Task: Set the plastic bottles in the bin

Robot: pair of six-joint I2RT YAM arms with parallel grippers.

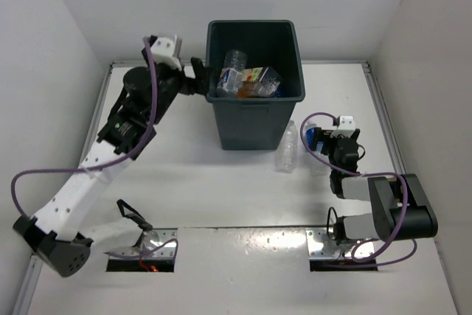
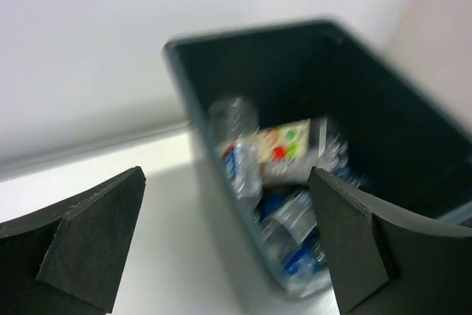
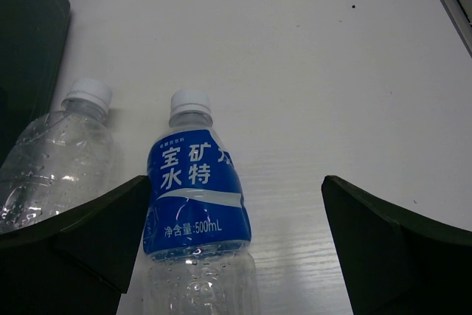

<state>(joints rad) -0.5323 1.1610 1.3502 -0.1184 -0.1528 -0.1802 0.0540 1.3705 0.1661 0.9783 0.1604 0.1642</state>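
- Overhead, the left gripper (image 1: 204,79) hangs empty at the left rim of the bin (image 1: 254,127); several plastic bottles (image 1: 247,81) lie inside.
- Left wrist: its jaws gape wide, holding nothing.
- Right wrist: the right gripper (image 3: 236,182) stands spread wide either side of a blue-labelled bottle (image 3: 193,197) lying on the table (image 3: 332,71), not clamping it; a clear bottle (image 3: 59,160) lies just beside.

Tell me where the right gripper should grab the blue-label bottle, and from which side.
Grip the blue-label bottle across its labelled middle, coming from above. It lies flat, cap pointing away from the open right gripper, and the label band is its straightest stretch. The plain bottle lies close beside it, so that finger probably has little room.
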